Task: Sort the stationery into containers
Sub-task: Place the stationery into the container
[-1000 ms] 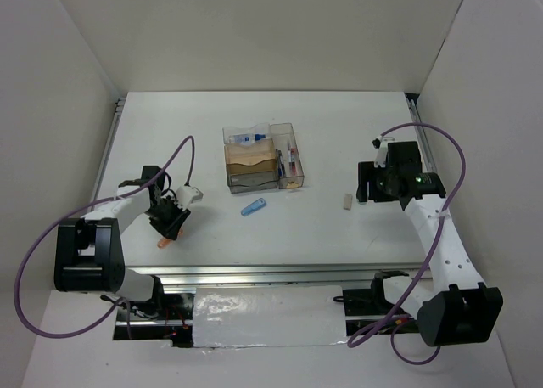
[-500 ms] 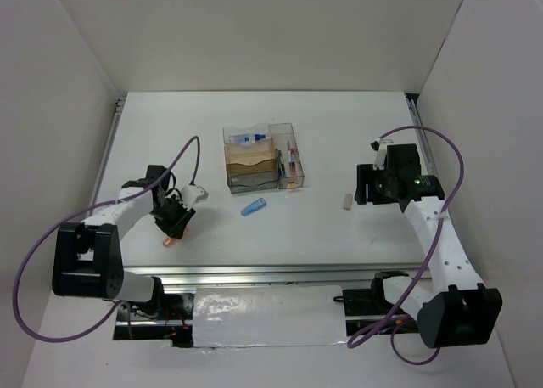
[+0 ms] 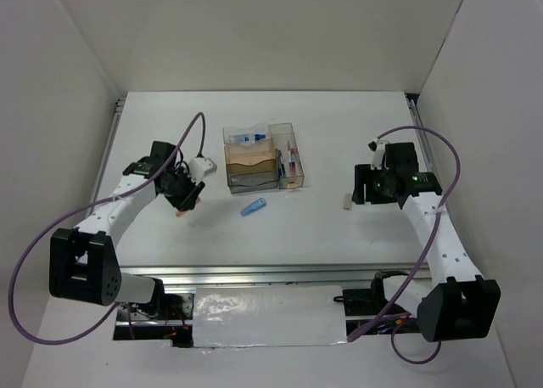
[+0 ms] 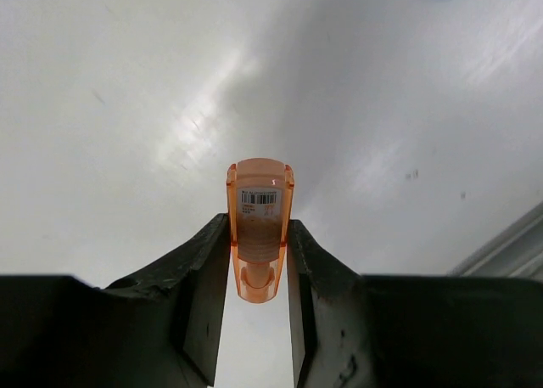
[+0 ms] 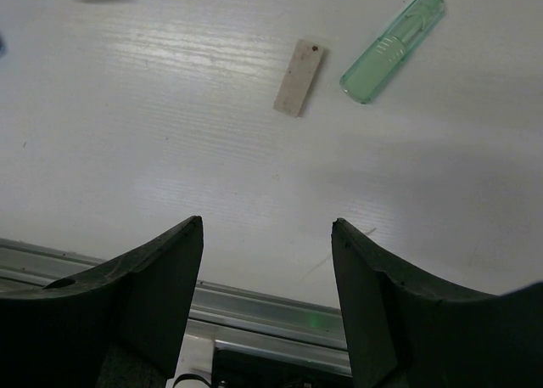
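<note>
My left gripper is shut on an orange piece, which stands between the jaws with its barcode label facing the camera, lifted off the table left of the organizer. The clear and brown-tinted containers stand at the table's middle back, with a blue-capped bottle and pens inside. On the table in front of them lies a blue piece. My right gripper hangs open above the table. A beige piece and a mint-green piece lie beyond its fingertips.
An aluminium rail runs along the table's near edge, and it also shows just under the right fingers. White walls close in the back and both sides. Purple cables loop off both arms.
My left gripper has carried the orange piece up off the near-left table area, back and right toward the organizer. The right arm has barely shifted.
</note>
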Available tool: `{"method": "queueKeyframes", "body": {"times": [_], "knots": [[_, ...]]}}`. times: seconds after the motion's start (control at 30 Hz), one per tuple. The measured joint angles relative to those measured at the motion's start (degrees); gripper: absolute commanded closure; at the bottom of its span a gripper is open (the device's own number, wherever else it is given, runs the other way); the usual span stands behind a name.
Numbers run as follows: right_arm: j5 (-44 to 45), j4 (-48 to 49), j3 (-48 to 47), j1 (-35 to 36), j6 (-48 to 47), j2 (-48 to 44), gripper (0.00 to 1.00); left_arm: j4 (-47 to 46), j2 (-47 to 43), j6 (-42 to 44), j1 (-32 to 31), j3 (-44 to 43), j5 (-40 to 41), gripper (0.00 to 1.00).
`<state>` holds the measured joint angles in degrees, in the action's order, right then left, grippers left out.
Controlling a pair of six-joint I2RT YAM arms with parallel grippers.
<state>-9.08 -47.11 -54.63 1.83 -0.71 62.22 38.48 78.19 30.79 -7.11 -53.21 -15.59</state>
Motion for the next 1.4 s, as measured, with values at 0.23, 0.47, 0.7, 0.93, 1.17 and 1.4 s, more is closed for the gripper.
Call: {"method": "queueKeyframes", "body": {"times": [0.23,0.47,0.7,0.93,1.17,1.4], "knots": [[-0.7,0.0,0.0,0.0,0.2,1.1,0.31,-6.2,2.7,-3.2,-4.9,-14.2,0.0,1.00],[-0.9,0.0,-0.1,-0.4,0.2,2.7,0.31,-14.1,11.6,-4.1,-9.4,-23.2,-0.2,1.00],[-0.9,0.0,-0.1,-0.9,0.2,4.2,0.32,-20.3,22.5,-4.5,-12.4,-30.0,0.2,0.95],[-0.9,0.0,-0.5,-1.1,0.2,6.6,0.32,-21.8,30.6,-4.5,-13.5,-36.2,0.3,0.88],[-0.9,0.0,-1.5,-1.1,0.2,8.9,0.32,-21.7,35.4,-5.6,-13.6,-39.7,0.6,0.66],[-0.9,0.0,-2.1,-1.1,0.2,9.5,0.32,-20.5,37.1,-6.1,-13.8,-40.7,1.6,0.48]]}}
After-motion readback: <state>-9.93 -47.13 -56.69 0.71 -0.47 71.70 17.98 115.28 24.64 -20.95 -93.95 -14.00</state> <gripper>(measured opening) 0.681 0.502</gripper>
